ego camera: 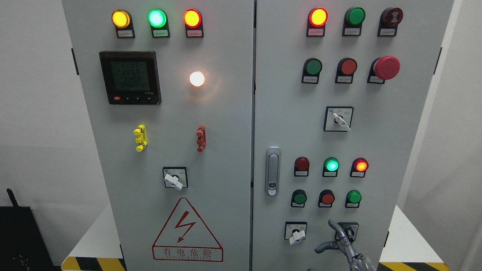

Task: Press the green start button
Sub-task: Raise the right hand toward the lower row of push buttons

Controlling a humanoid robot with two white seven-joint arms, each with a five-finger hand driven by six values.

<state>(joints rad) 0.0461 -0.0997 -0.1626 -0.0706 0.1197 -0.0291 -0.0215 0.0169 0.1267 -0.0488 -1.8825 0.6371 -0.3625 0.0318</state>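
Down at the bottom of the cabinet's right door, three push buttons sit in a row: green [300, 197], red [327, 198], green [354, 197]. Which one is the start button cannot be read from here; the labels are too small. The right hand [340, 241] rises from the lower edge, below and just right of the red one, nearest the right-hand green. Fingers are spread, holding nothing, one pointing up beside a rotary switch [348, 229]. The press looks to need a short lift upward. No left hand shows.

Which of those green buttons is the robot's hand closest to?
The green button at the right end of the lowest button row, just above the right hand. The other green buttons sit further left or much higher.
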